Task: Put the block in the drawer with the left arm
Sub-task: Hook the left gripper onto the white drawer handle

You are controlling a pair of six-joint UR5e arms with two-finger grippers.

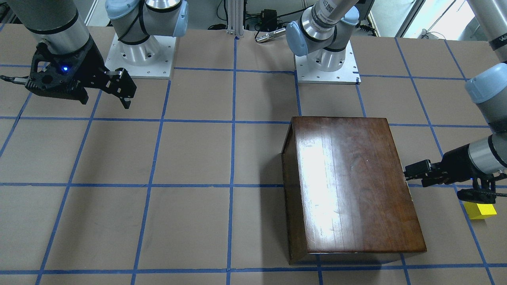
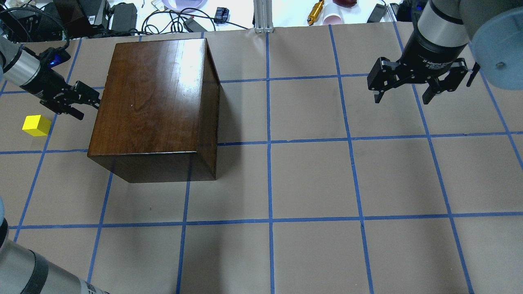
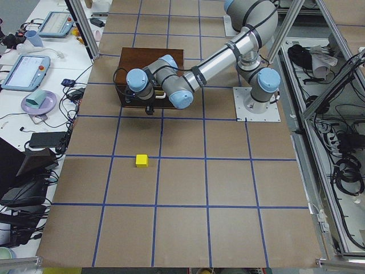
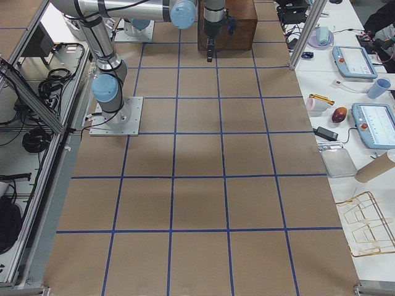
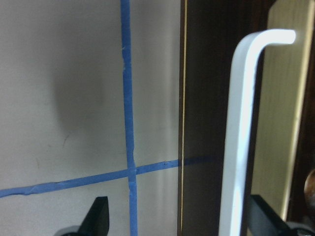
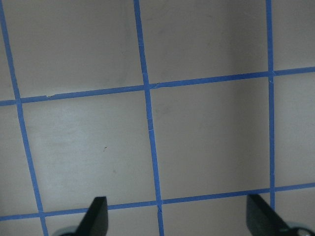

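The yellow block [image 2: 36, 125] lies on the table, to the left of the dark-brown wooden box [image 2: 151, 98] in the overhead view; it also shows in the front view [image 1: 480, 210]. The drawer's pale tray does not show, so the box looks shut. My left gripper [image 2: 89, 106] is open, low at the box's left face, a short way from the block. In the left wrist view a pale bent bar [image 5: 238, 132] on the dark front [image 5: 206, 123] stands between the open fingers. My right gripper [image 2: 402, 98] is open and empty, hanging over bare table far right.
The table [image 2: 310, 179] is brown board with a grid of blue tape. Cables, chargers and small items lie beyond its far edge [image 2: 171, 12]. The two arm bases [image 1: 326, 59] stand on the robot's side.
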